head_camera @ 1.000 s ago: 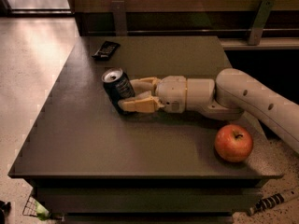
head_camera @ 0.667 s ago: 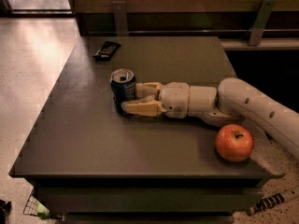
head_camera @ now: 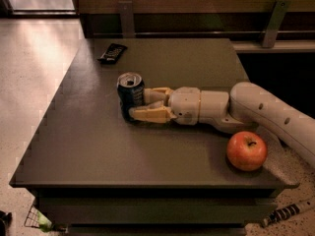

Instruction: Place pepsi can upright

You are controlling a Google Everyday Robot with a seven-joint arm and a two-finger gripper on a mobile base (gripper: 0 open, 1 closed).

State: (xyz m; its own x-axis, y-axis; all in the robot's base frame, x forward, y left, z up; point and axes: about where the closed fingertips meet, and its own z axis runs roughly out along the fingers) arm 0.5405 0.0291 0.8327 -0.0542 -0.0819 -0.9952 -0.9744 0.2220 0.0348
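Pepsi can [head_camera: 130, 95] tipped up onto its base, now being released.
Black remote-like object [head_camera: 112, 52] is seen at 11 o'clock on the table [head_camera: 74, 146]. The can, tilted a second ago, is now stood at 10 o'clock of centre, silver top up, and is being released by the gripper [head_camera: 139, 105]. Release is judged the only step left. Red apple [head_camera: 246, 150] at 4 o'clock.
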